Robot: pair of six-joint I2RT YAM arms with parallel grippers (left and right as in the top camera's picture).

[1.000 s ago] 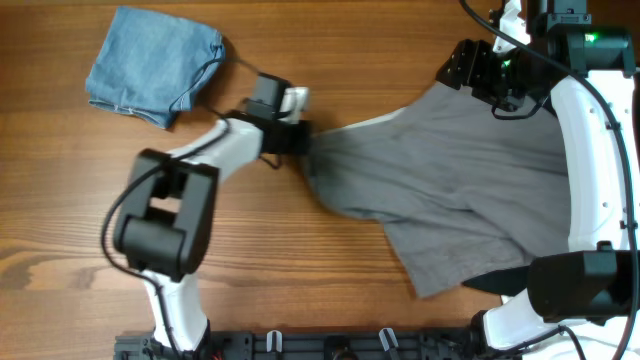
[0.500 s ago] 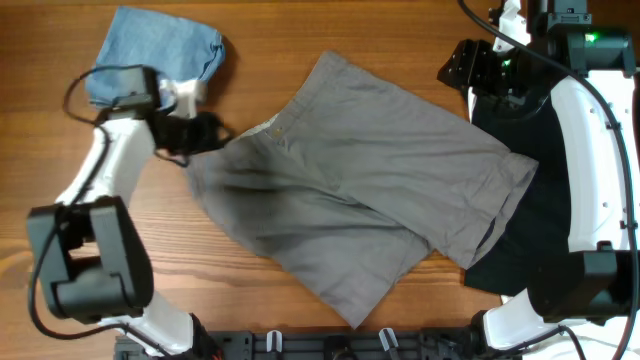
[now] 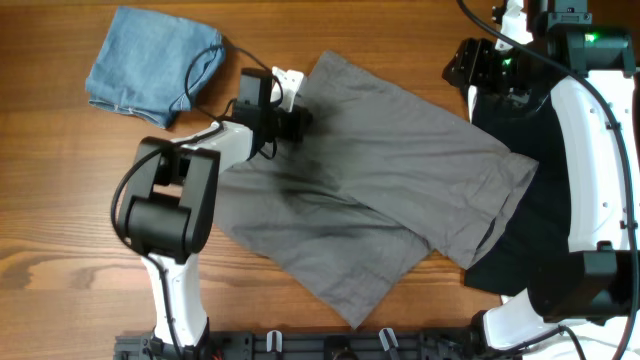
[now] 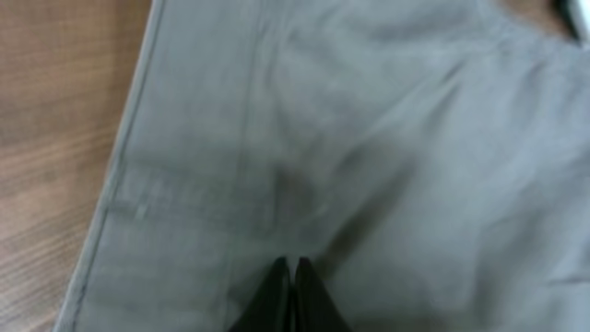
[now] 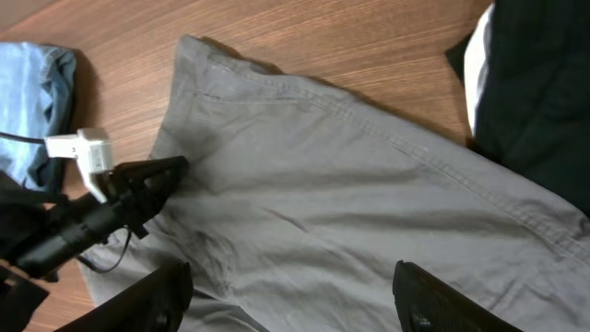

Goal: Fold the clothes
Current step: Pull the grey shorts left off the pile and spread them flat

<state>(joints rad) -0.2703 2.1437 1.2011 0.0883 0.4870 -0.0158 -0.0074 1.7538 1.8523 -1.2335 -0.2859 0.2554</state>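
The grey shorts (image 3: pixel 400 200) lie spread flat across the middle of the wooden table (image 3: pixel 60 220), waistband toward the upper left. On the right their leg hems overlap the black shorts (image 3: pixel 545 180). Much of that dark garment is covered, either by the grey cloth or by the right arm, so its outline cannot be made out. The left gripper (image 3: pixel 298 122) sits at the grey shorts' upper-left edge. In the blurred left wrist view its fingers (image 4: pixel 277 300) are pressed together with no gap, right over a dark crease – whether any cloth is pinched between them cannot be told. The right gripper (image 5: pixel 290 277) hangs above the shorts' top edge with its fingers spread wide, holding nothing. The light-blue garment (image 3: pixel 150 65) lies bunched at the table's upper-left corner, apart from the grey shorts – cut off by the frame edge in the right wrist view.
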